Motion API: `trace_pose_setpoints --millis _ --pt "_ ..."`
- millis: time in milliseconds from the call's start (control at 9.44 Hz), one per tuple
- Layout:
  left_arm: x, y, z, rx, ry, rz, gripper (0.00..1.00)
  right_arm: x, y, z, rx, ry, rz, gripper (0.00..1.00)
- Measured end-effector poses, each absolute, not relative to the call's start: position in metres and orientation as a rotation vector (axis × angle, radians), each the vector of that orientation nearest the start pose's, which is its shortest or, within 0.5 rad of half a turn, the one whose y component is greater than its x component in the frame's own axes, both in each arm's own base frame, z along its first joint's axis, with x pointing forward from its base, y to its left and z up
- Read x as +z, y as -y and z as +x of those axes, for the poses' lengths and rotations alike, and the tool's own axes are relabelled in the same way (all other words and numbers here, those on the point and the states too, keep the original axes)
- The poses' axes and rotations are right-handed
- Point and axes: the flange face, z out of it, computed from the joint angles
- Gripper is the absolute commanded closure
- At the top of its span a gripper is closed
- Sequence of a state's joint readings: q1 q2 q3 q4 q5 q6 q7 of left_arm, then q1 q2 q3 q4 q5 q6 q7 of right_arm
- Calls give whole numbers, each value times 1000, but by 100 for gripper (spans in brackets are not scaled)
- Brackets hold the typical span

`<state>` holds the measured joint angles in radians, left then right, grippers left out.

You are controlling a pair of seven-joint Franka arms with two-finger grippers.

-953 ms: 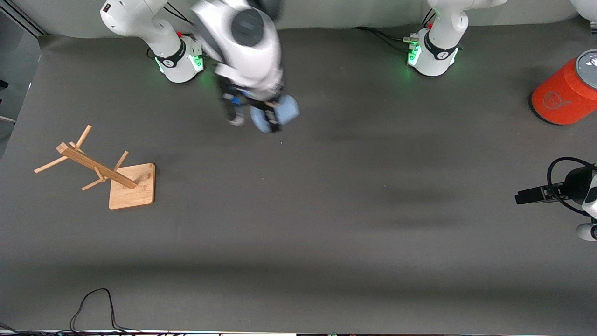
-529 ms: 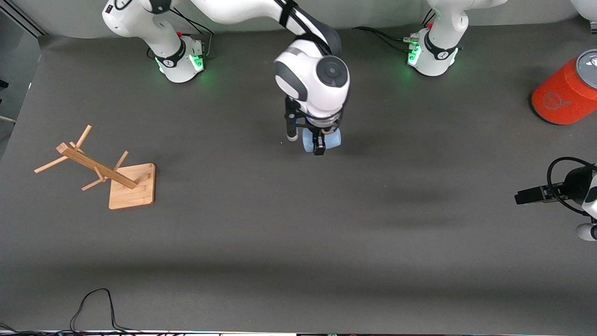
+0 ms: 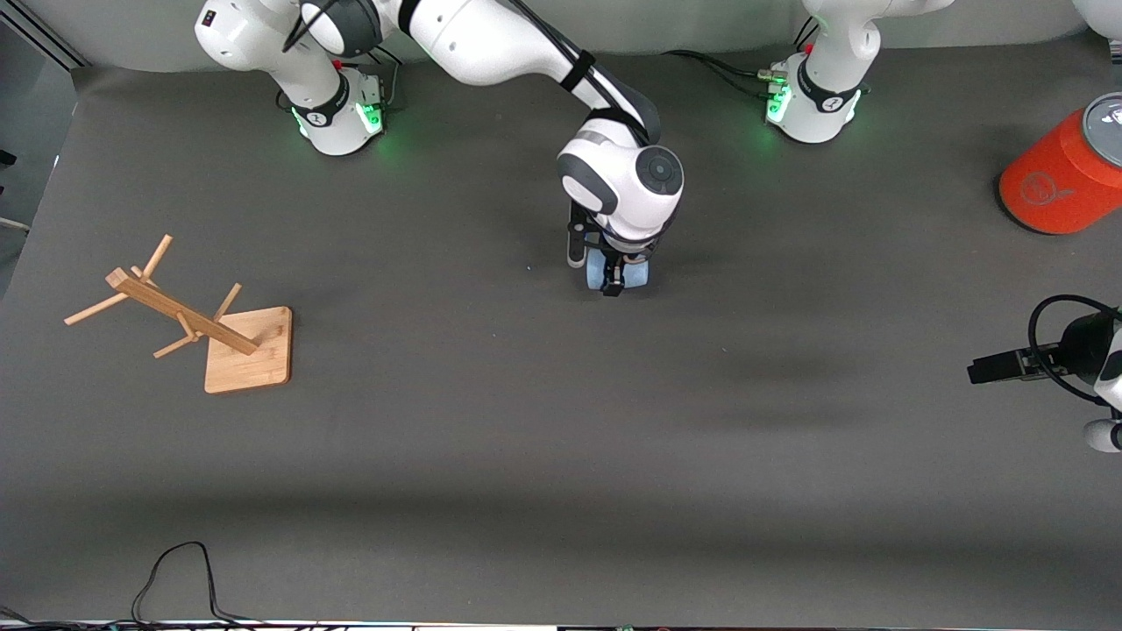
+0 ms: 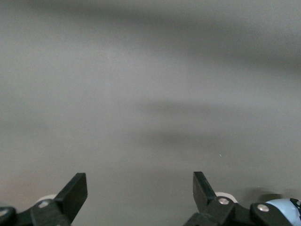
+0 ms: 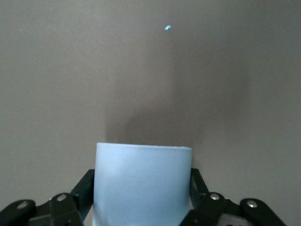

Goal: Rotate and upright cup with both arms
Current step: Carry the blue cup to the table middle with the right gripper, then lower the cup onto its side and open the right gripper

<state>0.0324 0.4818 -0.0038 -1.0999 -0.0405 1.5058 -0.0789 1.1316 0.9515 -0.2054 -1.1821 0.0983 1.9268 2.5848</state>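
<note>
The light-blue cup is clamped between the fingers of my right gripper, which points down over the middle of the table, low above the mat. In the right wrist view the cup fills the gap between the black fingers, with its round side toward the mat. I cannot tell whether it touches the mat. My left gripper waits at the left arm's end of the table. In the left wrist view the left gripper is open and empty over bare mat.
A large orange can stands at the left arm's end, near the bases' side. A wooden peg rack on a square base stands at the right arm's end. A black cable lies at the table edge nearest the front camera.
My right arm has swung the cup away from its base toward the table's middle and lowered it. The left arm has not moved.
</note>
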Motion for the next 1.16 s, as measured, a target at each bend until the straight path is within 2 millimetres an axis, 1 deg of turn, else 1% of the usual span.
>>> trace_pose_setpoints --millis 106,212,318,424,635,741,847,953,1059,1165 --pt "540 -16 684 122 170 -3175 0 192 -624 401 -205 -2399 -2274 58" --pt "540 -16 684 122 170 -3175 0 188 -631 396 -213 -2386 -2280 33" --pt "540 -16 684 122 169 -3175 0 188 -634 394 -225 -2380 -2281 0" --pt "540 -16 684 122 169 -3175 0 187 -634 394 -227 -2381 -2280 0" --pt "540 -16 684 122 169 -3175 0 177 -632 395 -238 -2388 -2285 0" --pt "540 -16 684 122 169 -3175 0 178 -632 396 -240 -2388 -2281 0" --pt "540 -15 684 122 169 -3175 0 184 -633 400 -237 -2383 -2268 0" --pt "540 -15 684 122 168 -3175 0 197 -635 405 -226 -2375 -2250 0" --pt "540 -15 684 122 168 -3176 0 219 -635 410 -212 -2380 -2235 0" --pt "540 -15 684 122 168 -3176 0 250 -631 414 -195 -2398 -2229 0"
